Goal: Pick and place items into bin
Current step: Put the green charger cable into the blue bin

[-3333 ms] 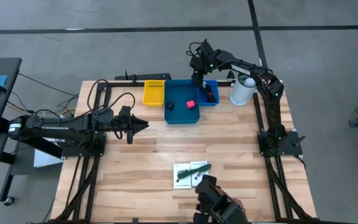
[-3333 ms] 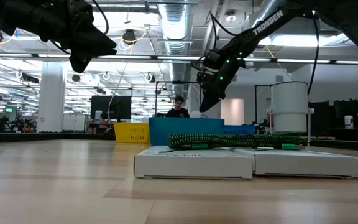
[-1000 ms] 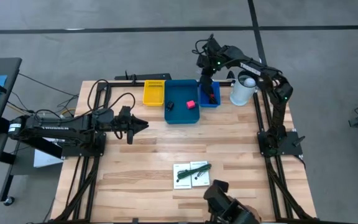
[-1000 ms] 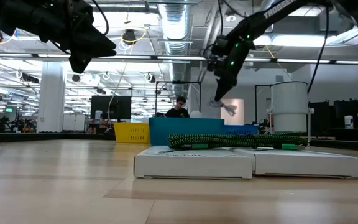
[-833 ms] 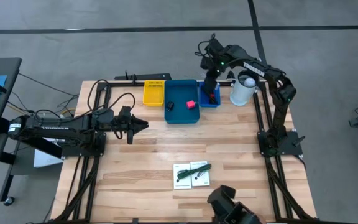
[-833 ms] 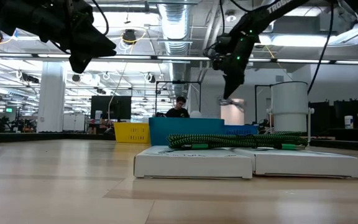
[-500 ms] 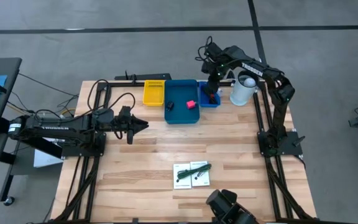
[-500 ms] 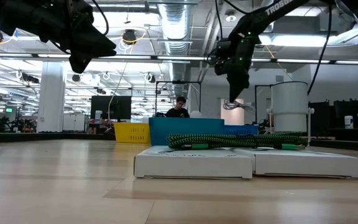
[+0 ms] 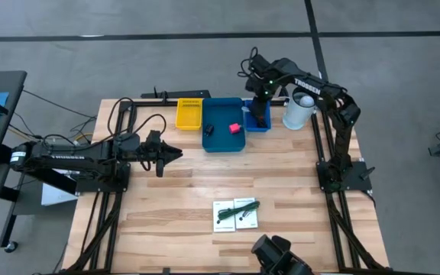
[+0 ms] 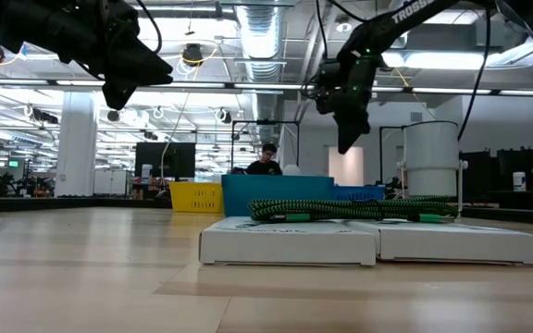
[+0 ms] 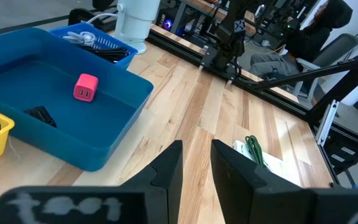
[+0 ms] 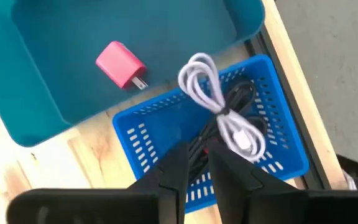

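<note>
Your right gripper [image 9: 260, 107] hangs above the small blue basket [image 12: 211, 163], jaws nearly closed and holding nothing. Directly beneath it a white cable [image 12: 219, 112] lies coiled on black cords in that basket; beside it, the pink-red block [image 12: 120, 64] rests in the teal bin [image 9: 224, 126]. The white boxes [image 9: 234, 215] carrying the green stringy piece [image 9: 242, 207] sit well away, toward the table's near edge. Your left gripper [image 9: 168, 153], jaws narrowly parted, waits empty far from them. The cord looks light and floppy; pinch it mid-bundle. The boxes look flat and slippery; take an edge.
</note>
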`<state>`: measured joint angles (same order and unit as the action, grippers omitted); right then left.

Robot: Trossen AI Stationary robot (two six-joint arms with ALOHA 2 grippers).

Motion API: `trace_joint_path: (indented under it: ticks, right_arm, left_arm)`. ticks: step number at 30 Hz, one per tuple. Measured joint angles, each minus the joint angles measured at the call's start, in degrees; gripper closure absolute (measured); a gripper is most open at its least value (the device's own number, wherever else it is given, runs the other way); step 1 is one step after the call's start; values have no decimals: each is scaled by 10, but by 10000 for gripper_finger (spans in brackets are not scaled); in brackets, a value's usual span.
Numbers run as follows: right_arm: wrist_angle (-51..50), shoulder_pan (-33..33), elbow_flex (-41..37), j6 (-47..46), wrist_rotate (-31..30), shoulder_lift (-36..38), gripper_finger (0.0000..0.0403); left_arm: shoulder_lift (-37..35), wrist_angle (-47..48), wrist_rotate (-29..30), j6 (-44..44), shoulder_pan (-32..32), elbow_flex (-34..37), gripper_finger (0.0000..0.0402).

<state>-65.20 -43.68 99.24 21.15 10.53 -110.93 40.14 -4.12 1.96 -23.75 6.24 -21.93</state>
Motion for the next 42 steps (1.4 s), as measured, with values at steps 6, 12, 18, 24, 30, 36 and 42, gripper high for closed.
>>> trace_joint_path:
  ticks: [6, 12, 18, 24, 30, 36, 42]
  right_arm:
    - [-22, 0, 0, 2, -1, 0, 343]
    - [-95, 18, 0, -8, -1, 0, 342]
    - [-138, 95, 0, -42, 2, 0, 342]
    - [-140, 221, 0, -59, 1, 0, 333]
    - [-86, 351, 0, -93, 1, 0, 306]
    - [-16, 457, 0, -155, -13, 0, 262]
    - [16, 542, -33, -192, -70, 0, 210]
  left_arm:
    - [0, 0, 0, 0, 0, 0, 331]
    - [0, 0, 0, -11, 0, 0, 331]
    - [0, 0, 0, -11, 0, 0, 331]
    - [0, 0, 0, -11, 0, 0, 331]
    - [0, 0, 0, -11, 0, 0, 331]
    - [0, 4, 0, -11, 0, 0, 331]
    - [0, 6, 0, -11, 0, 0, 331]
